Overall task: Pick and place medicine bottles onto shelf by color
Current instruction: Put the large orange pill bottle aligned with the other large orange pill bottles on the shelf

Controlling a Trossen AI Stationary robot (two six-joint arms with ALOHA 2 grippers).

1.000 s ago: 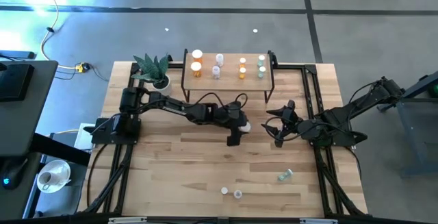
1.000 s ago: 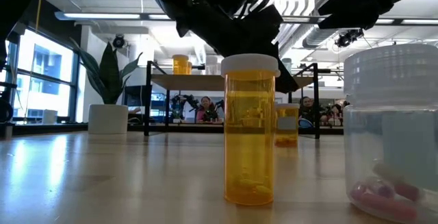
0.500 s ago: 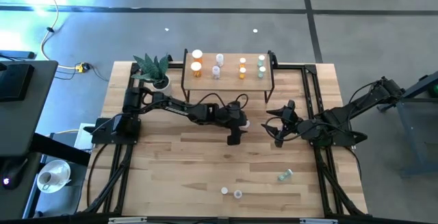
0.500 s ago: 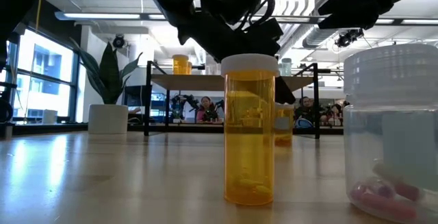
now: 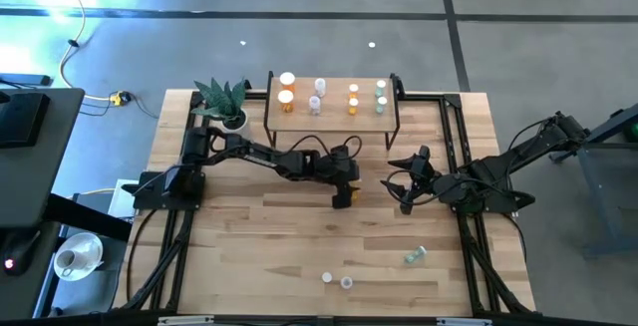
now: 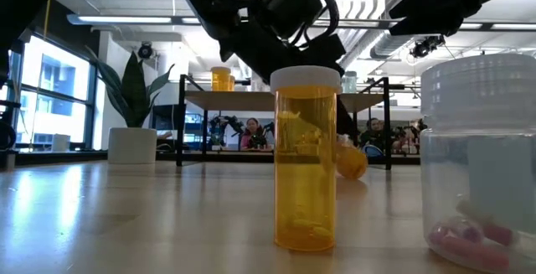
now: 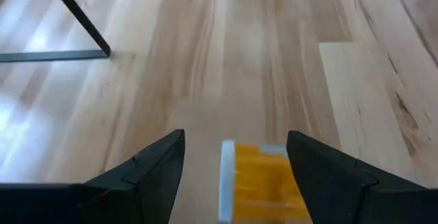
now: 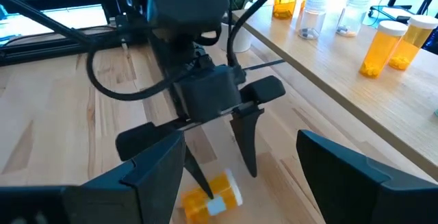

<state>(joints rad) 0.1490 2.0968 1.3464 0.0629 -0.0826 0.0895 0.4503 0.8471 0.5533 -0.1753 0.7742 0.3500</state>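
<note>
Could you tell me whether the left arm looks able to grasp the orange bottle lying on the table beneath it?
Probably yes: the orange bottle lies on its side between the open fingers of the left gripper, with nothing in between.

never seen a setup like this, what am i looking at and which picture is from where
Two dark robot arms work at a wooden table. One camera looks straight down, one sits at tabletop height, and one rides on each wrist. The left gripper stands open over an orange bottle lying on its side on the table, not gripped. The right gripper waits open nearby, holding nothing. A small shelf already carries sorted pill bottles. An upright orange bottle and a clear one stand close to the low camera. A potted plant sits in a corner.
</note>
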